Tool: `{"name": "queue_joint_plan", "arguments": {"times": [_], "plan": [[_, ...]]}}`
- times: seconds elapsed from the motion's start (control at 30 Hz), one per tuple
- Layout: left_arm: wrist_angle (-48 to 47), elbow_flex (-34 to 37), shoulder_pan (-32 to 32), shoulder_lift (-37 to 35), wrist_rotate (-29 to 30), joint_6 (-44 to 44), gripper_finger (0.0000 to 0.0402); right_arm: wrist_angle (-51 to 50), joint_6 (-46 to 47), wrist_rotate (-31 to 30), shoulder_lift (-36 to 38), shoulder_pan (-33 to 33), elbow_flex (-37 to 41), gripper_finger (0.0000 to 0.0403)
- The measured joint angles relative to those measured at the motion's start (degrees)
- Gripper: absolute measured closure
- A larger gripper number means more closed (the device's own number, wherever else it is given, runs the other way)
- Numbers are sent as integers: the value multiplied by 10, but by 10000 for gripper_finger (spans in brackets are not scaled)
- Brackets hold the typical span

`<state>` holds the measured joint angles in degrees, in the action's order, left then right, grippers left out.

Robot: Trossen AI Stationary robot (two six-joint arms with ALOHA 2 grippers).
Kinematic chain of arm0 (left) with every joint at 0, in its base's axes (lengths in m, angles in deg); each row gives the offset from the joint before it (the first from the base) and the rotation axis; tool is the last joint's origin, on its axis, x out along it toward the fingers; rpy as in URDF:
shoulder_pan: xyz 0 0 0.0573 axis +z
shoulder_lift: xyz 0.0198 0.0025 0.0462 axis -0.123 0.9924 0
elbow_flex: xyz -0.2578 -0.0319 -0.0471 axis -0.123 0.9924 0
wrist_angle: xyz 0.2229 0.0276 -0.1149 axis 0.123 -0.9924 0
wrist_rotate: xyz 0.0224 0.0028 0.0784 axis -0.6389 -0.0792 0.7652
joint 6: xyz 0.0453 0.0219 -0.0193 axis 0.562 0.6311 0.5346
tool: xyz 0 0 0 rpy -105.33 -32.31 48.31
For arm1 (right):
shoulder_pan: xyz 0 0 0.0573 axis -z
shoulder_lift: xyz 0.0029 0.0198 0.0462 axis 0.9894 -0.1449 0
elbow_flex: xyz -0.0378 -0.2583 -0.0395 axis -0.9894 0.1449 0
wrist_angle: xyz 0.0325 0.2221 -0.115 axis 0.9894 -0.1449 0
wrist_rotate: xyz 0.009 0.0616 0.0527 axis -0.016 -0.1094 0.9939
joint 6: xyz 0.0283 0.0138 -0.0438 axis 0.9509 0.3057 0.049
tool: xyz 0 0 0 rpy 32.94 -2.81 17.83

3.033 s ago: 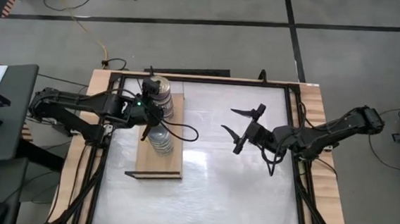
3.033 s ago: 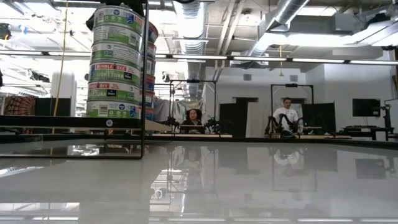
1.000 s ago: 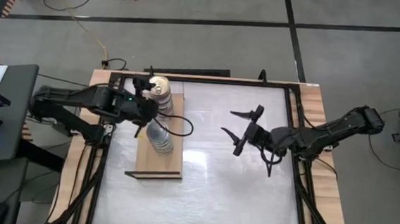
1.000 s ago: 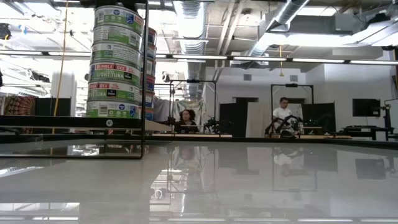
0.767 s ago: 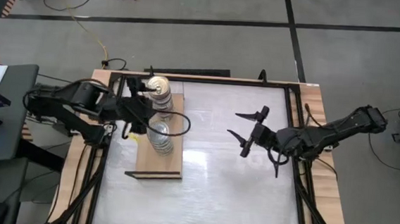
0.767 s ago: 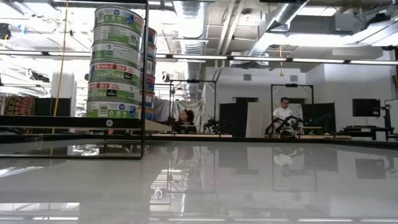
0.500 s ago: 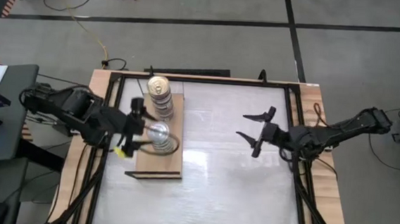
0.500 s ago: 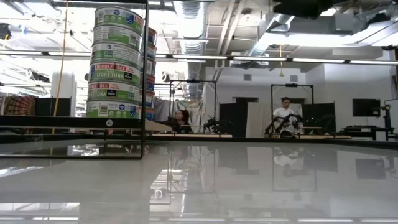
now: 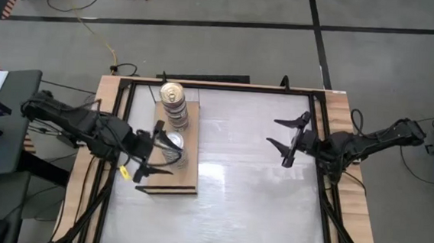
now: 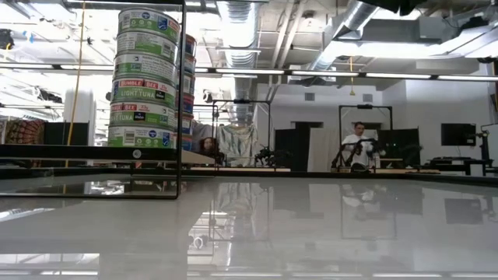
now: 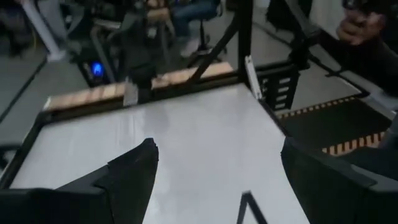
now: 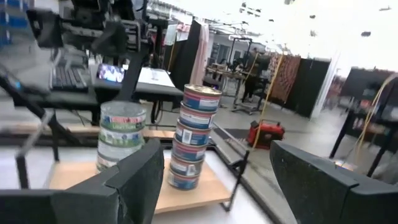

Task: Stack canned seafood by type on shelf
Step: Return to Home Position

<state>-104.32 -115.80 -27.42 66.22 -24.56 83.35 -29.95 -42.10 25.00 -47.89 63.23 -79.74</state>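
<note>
1. The high camera hung above and looked straight down, far enough off to take in the whole desk (image 9: 257, 201), both arms and the floor around.
2. The low camera sat at desk-top height and looked level across the white surface into the room. The green-labelled stack (image 10: 144, 78) stood close at its left.
3. The left wrist camera looked past the spread fingers of the left hand (image 11: 217, 146), over bare desk toward a far corner of the frame.
4. The right wrist camera looked past the right hand (image 12: 216, 148), also spread, across the desk at the shelf (image 12: 205, 186).
5. The high, low and right wrist views shared the shelf and both stacks.
</note>
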Motion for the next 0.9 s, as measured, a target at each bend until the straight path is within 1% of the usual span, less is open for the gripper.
{"name": "queue_joint_plan", "arguments": {"times": [0.1,0.2,0.23,0.33,0.37,0.5,0.57,0.67,0.77,0.9], "plan": [[93,42,-3,6,2,34,77,-1,-48,0,0,0,0,81],[194,69,-3,14,33,57,77,-2,-50,0,0,0,0,81],[214,76,-3,16,43,61,77,-2,-50,0,-1,0,0,81],[216,89,-3,19,44,62,77,-3,-47,0,-1,1,0,81],[212,91,-3,19,37,65,77,-3,-29,0,-1,1,0,81],[188,92,-2,8,-21,56,77,-7,52,0,-15,9,0,81],[180,93,-2,-8,-45,56,77,-6,70,20,-19,10,0,81],[184,115,-1,-38,-46,56,77,-13,72,60,-12,10,0,81],[213,152,12,-69,-29,56,77,-64,93,74,20,10,0,81],[240,192,44,-102,-28,61,77,-122,117,89,67,13,0,81]]}}
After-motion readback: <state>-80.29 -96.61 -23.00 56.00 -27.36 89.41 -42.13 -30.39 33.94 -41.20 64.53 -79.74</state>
